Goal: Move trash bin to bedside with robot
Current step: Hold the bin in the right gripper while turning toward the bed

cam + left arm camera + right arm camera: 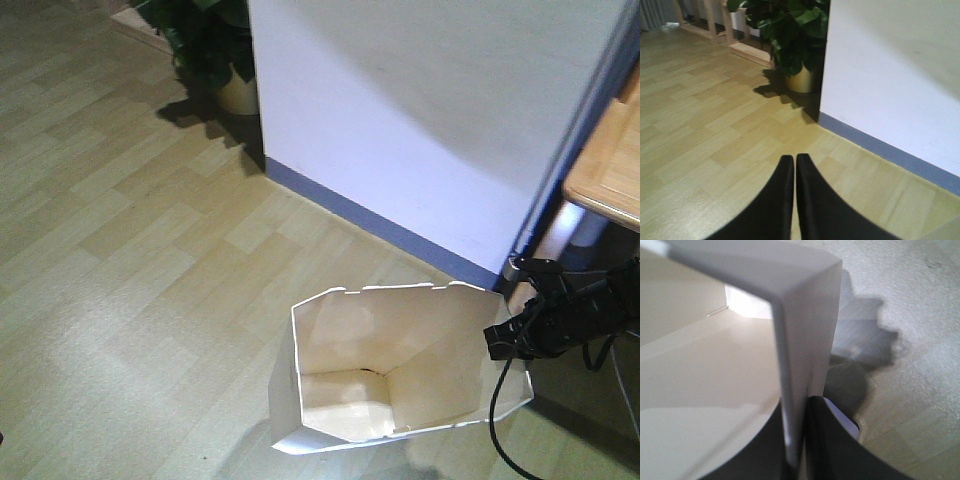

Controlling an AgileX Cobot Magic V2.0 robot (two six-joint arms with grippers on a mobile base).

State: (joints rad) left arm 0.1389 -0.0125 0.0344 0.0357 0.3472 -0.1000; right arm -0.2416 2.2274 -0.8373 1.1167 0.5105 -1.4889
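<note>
The white trash bin is held above the wood-look floor at the bottom middle of the front view, its cream inside showing. My right gripper, black with trailing cables, is shut on the bin's right rim. The right wrist view shows the thin bin wall pinched between that gripper's two black fingers, one inside and one outside. My left gripper is shut with nothing in it, hanging over bare floor in the left wrist view. The bedside is out of view.
A white wall with a blue skirting strip runs just behind the bin. A potted plant stands at the wall's corner. A light wooden desk juts in at the right. Open floor lies to the left.
</note>
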